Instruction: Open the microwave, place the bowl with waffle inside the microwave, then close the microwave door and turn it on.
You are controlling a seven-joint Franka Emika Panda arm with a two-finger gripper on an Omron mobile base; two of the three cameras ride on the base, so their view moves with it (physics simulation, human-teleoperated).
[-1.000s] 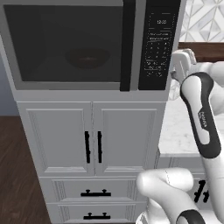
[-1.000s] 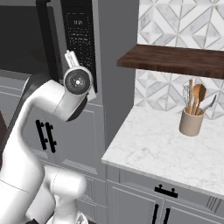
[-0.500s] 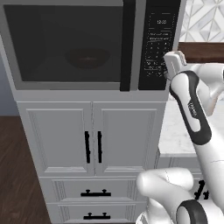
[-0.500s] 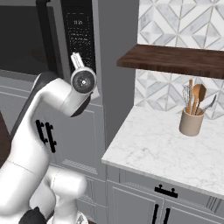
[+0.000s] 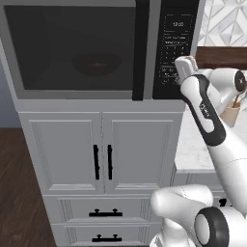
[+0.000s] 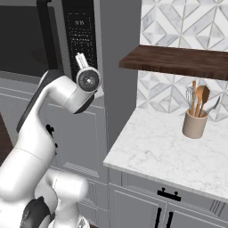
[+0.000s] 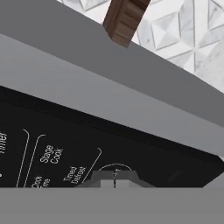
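Pincer (image 5: 179, 67) sits right up at the microwave's keypad (image 5: 173, 53), near its lower right corner. Keypad lies straight ahead of it, door shut. I cannot tell if the pincer is clenched or released.

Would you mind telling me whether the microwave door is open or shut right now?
Shut. The door sits flush in the microwave, its handle strip beside the keypad, and the bowl shows dimly behind its dark glass.

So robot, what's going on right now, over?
Gripper at the keypad, jaws can't be read. Door shut, bowl inside behind the glass. Nothing in the way.
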